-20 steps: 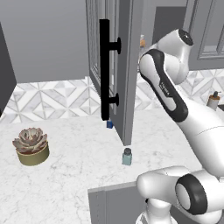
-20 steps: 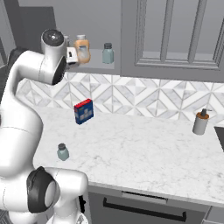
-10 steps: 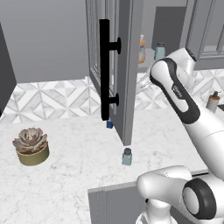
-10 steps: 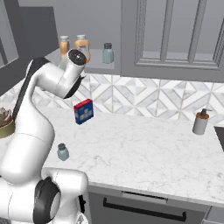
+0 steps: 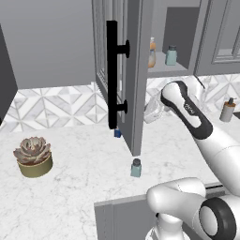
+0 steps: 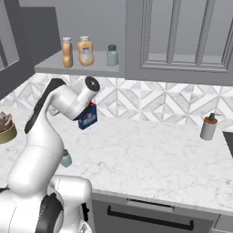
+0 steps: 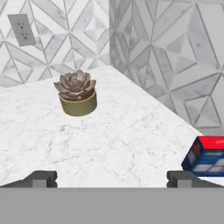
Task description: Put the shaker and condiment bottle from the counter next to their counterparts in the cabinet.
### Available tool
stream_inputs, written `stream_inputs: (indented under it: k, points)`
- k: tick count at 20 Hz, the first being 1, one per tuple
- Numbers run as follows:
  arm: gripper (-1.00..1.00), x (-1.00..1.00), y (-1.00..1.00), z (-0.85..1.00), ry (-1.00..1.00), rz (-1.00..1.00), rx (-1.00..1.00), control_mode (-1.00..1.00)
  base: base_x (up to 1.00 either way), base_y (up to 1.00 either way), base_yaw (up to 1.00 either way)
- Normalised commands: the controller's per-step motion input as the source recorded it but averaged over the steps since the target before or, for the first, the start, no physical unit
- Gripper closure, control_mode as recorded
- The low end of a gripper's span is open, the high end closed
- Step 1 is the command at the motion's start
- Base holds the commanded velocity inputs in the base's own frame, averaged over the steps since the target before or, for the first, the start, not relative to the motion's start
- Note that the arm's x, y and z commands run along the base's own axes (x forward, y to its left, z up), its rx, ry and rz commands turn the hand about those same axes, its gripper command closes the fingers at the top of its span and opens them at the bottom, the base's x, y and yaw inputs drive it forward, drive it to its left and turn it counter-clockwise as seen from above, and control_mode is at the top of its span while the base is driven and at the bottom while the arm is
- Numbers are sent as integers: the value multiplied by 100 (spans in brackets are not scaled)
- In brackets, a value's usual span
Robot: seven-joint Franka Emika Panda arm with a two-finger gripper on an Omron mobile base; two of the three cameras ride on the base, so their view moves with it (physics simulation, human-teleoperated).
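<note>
The small teal shaker (image 5: 136, 168) with its dark cap stands on the marble counter (image 6: 150, 154) near the front edge, below the open cabinet door (image 5: 138, 70); in the right base view the shaker (image 6: 66, 158) peeks out from behind my arm. The squat orange condiment bottle (image 6: 85, 51) stands on the cabinet shelf (image 6: 50, 66) next to a slimmer orange bottle (image 6: 67, 52), with a teal shaker (image 6: 112, 55) to their right. My gripper (image 7: 111, 179) is open and holds nothing. It hangs low over the counter and faces along it, below the shelf.
A potted succulent (image 7: 78, 92) sits on the counter ahead of the hand. A blue and red box (image 7: 209, 156) lies close on the right. A tan pump dispenser (image 6: 209, 127) stands at the far right. The door's long black bar handle (image 5: 111, 79) juts out over the counter.
My arm has swung down from the cabinet shelf to counter height. The squat orange bottle stays on the shelf. The gripper has stayed open.
</note>
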Motion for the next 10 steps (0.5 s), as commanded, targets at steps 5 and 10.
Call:
stream_inputs:
  k: [5,10]
  points:
    - [-100,-3,0,-75,-5,14,1,-100,0,0,0]
    - [-100,-13,-3,-78,-4,15,5,-100,0,0,0]
